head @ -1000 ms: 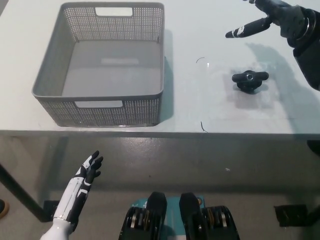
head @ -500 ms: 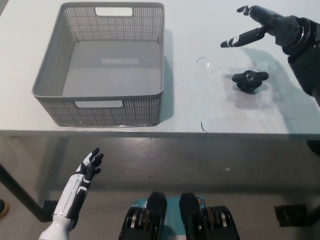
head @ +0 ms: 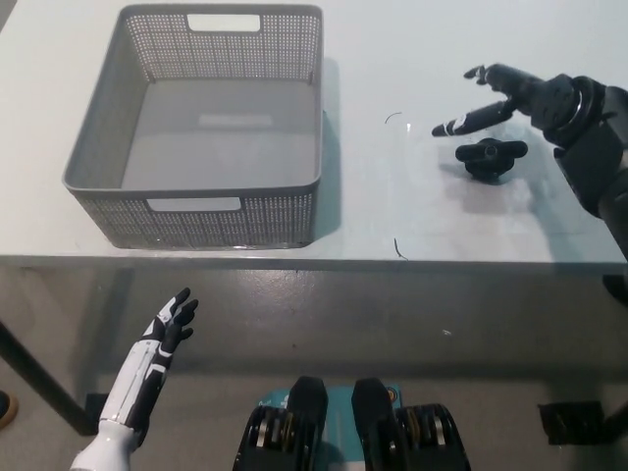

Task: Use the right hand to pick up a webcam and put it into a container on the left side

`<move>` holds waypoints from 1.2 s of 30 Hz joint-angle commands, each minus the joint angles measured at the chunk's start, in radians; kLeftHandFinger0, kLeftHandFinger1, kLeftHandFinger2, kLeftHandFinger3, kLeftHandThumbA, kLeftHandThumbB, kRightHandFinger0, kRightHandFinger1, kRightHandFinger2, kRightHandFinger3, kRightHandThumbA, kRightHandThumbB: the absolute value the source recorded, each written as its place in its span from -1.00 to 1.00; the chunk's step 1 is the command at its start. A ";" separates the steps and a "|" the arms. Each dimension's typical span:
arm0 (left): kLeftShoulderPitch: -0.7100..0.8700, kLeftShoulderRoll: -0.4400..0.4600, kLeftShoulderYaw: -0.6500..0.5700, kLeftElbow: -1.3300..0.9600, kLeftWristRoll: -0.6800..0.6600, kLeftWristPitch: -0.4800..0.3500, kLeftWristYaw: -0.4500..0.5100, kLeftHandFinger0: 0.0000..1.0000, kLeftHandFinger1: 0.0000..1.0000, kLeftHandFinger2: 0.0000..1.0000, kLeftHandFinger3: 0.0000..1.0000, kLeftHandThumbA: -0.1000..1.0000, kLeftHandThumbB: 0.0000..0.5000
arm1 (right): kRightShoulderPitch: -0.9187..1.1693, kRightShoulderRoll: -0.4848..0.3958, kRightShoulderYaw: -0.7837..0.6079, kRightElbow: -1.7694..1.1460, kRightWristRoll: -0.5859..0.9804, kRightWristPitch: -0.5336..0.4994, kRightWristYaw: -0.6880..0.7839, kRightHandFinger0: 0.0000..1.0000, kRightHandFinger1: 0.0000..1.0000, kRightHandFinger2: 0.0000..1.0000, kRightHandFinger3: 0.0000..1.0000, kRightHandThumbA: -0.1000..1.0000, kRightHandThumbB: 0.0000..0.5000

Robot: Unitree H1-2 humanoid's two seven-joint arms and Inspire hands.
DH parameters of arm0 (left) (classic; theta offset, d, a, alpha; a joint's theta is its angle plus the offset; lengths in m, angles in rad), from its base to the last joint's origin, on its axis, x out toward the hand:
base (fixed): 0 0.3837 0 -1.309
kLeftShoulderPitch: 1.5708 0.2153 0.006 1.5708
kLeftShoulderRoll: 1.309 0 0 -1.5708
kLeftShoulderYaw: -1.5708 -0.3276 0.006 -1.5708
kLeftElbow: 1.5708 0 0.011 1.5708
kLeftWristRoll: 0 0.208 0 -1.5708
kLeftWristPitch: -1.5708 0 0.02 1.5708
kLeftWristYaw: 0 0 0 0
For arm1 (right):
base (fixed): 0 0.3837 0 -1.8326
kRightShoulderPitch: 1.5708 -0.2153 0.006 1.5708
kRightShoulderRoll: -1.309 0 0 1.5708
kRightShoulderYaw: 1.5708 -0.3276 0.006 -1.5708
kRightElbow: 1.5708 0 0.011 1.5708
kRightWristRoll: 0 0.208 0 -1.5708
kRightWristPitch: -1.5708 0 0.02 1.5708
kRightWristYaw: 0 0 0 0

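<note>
No writing or brand marks can be read on any item. One webcam (head: 490, 155), small and black, lies on the white table (head: 412, 211), well to the right of the grey perforated basket (head: 201, 128); its lens and finer details cannot be made out. The right hand (head: 510, 98) is held just above and behind the webcam, fingers spread apart, nothing grasped; contact with the webcam is not seen. The right forearm is cut off by the right picture edge. The basket is seen to hold nothing. The left hand (head: 169, 329) is held below the table edge at lower left, fingers apart, holding nothing.
</note>
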 commanded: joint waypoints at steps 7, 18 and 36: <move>-0.028 0.019 0.021 -0.024 -0.012 -0.010 -0.008 1.00 1.00 1.00 1.00 1.00 -1.00 | -0.019 -0.011 0.010 0.014 0.005 -0.037 -0.012 1.00 1.00 1.00 1.00 1.00 0.95; -0.032 0.019 0.028 -0.022 -0.011 -0.013 -0.013 1.00 1.00 1.00 1.00 1.00 -1.00 | 0.024 -0.005 0.014 0.020 0.008 -0.045 -0.019 1.00 1.00 1.00 1.00 1.00 0.90; -0.051 0.022 0.037 -0.023 -0.008 -0.005 -0.020 1.00 1.00 1.00 1.00 1.00 -1.00 | 0.054 0.011 -0.044 0.019 0.058 -0.062 -0.090 1.00 1.00 1.00 1.00 0.56 0.52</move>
